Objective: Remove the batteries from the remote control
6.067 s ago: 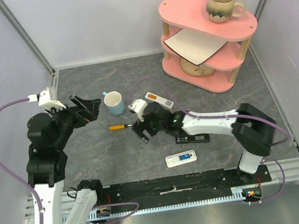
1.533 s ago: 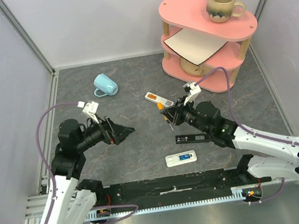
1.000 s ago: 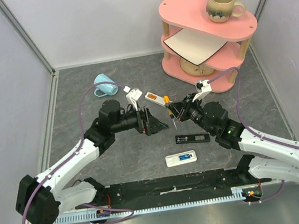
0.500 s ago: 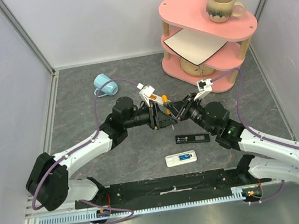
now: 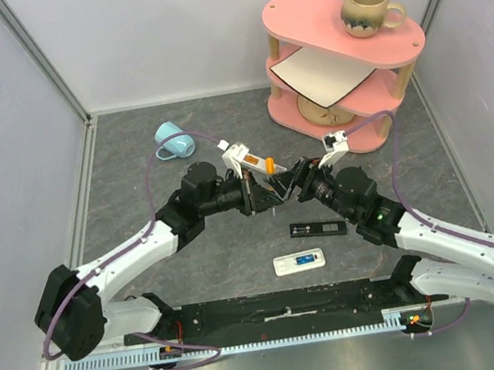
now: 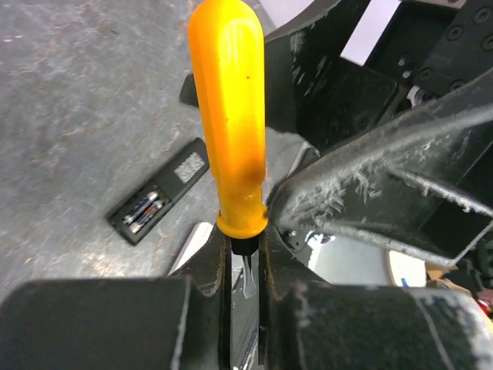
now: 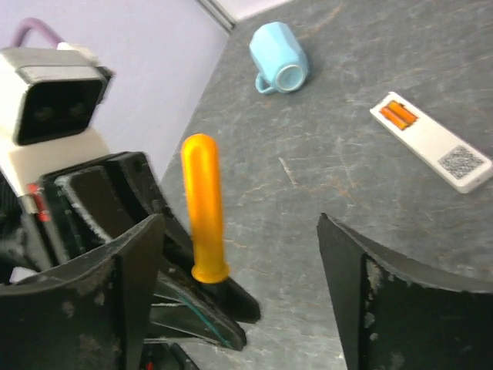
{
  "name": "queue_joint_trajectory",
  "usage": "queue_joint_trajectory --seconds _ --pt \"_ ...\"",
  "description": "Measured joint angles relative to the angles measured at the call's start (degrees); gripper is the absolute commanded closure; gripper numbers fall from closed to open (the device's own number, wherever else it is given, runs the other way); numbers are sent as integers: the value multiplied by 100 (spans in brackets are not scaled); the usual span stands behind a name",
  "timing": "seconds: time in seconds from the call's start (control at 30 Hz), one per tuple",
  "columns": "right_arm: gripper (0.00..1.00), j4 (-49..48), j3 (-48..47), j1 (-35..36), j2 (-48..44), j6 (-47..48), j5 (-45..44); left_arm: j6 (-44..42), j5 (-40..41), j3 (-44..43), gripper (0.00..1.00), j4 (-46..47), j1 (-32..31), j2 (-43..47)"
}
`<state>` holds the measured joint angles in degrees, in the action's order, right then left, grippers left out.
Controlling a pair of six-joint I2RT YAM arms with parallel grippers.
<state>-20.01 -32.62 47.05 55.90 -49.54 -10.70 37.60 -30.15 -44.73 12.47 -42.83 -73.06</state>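
1. Plainly, two orange cylindrical batteries (image 7: 399, 114) sat in the open bay of a slim white remote control (image 7: 451, 160) lying on the grey speckled tabletop (image 7: 347, 208).
2. We saw more cells (image 6: 143, 213) seated in an open black remote (image 6: 181, 173), and one blue cell (image 5: 307, 256) in a second white remote (image 5: 287, 265) nearest the arm bases.
3. The left gripper (image 6: 245, 256) was clamped on the metal shaft of an orange-handled screwdriver (image 6: 229, 123).
4. The right gripper (image 7: 243, 227) faced it with fingers spread wide, the handle between them and apart from both.
5. A pale blue mug (image 7: 281, 58) lay on its side beyond.
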Motion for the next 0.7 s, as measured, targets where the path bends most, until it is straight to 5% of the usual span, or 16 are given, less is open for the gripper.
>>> queue_joint_trajectory --seconds 0.17,0.33,0.7 --pt "4 608 -260 -385 -2 157 258 -413 424 7 98 -831 0 461" --pt "28 691 -568 -879 197 175 1040 -654 811 11 98 -1530 0 800" --pt "40 13 -761 -901 1327 0 2761 -927 1419 -2 98 -2315 -120 638"
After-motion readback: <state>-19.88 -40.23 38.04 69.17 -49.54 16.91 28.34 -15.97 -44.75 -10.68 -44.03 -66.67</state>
